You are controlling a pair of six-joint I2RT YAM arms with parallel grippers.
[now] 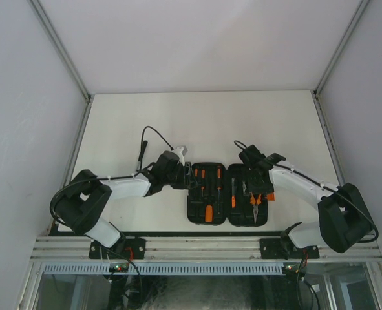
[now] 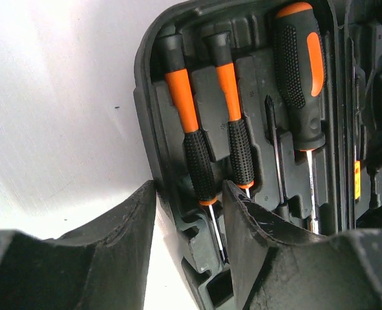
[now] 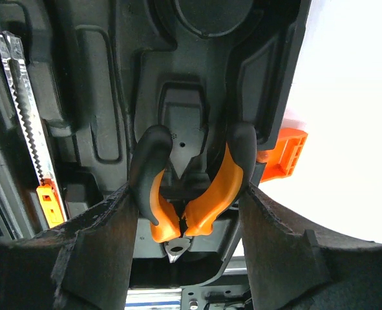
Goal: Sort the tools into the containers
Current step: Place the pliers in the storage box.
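1. Case [image 1: 226,194] is lying open and flat on the table [image 1: 197,123], near its front edge between the two arms, with the moulded slots facing up.
2. The left gripper [image 2: 189,206] is hanging over the case's far left corner with its jaws standing partly apart. One finger [image 2: 129,239] is sitting outside the case wall and the other [image 2: 255,239] inside it.
3. The outermost thin screwdriver [image 2: 189,123] is lying in its slot just inside that wall. Its long axis is running far to near, handle far and tip near, and the bare shaft is passing through the gap between the jaws.
4. A second thin screwdriver [image 2: 233,110] and a thick screwdriver [image 2: 300,71] are lying parallel to it on the right, pointing the same way.
5. Whether either left finger is pressing on the wall or the shaft is hard to tell from this angle.
6. The right gripper [image 3: 189,188] is squeezing the pliers [image 3: 224,174] across both handles in the case's right half, beside the orange latch [image 3: 284,152].
7. The pliers are also lying far to near, with the handle ends far and the nose near.
8. The left arm is the nearer one for the thin screwdriver. The shaft is crossing the jaws squarely, so any pinch would probably be landing on metal rather than on the handle.
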